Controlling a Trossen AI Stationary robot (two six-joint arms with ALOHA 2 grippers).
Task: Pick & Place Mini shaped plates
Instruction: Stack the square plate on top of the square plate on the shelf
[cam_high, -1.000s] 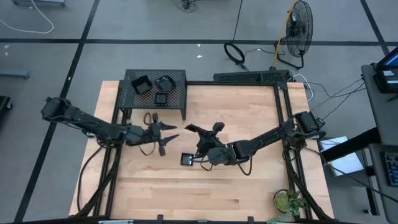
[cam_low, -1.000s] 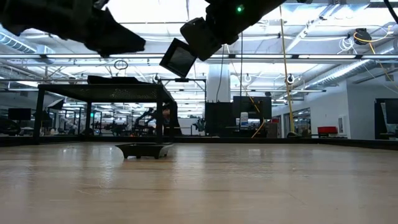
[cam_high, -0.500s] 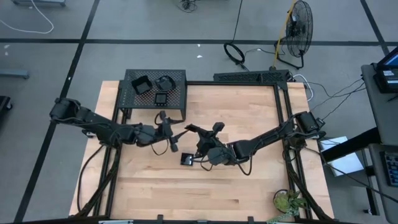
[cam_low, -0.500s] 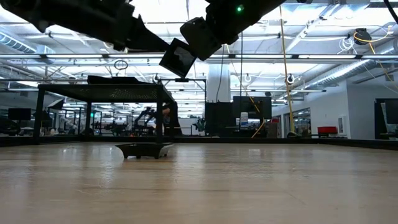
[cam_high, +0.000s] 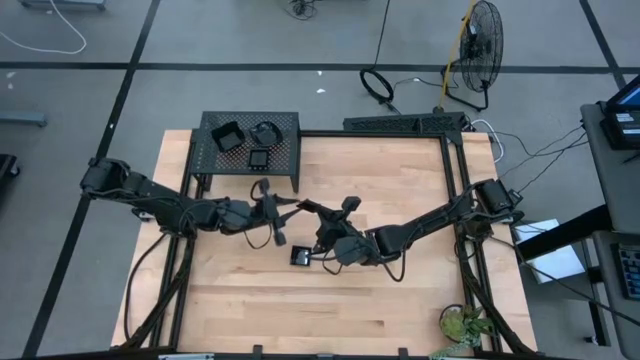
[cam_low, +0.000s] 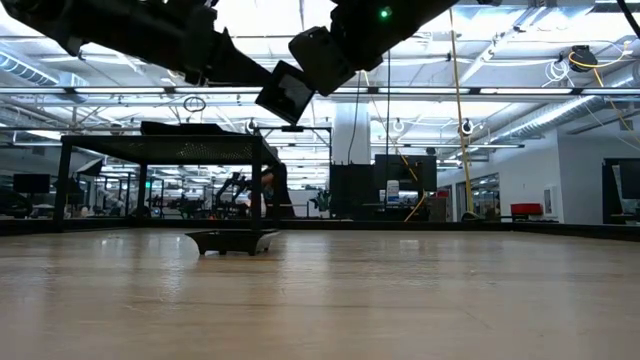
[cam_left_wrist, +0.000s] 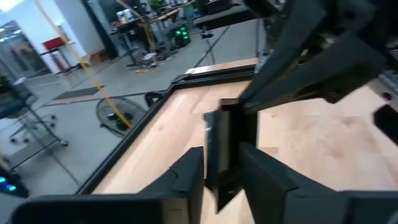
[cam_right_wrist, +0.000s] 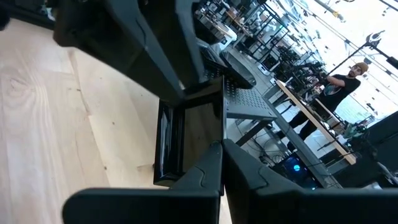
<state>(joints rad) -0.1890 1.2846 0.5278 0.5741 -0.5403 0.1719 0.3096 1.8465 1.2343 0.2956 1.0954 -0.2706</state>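
Overhead: three plates (cam_high: 248, 142) on rack (cam_high: 285, 160).

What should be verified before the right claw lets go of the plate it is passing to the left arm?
1. Right claw shut on the square plate: ok.
2. Plate held in the air, well above the table: ok.
3. Left claw lined up around the plate's free edge: ok.
4. Left claw gripping firmly enough to take the plate alone: cannot tell.
5. Bare room on the mesh rack beside the three plates on it: ok.
6. Other plate on the table clear of both arms: ok.
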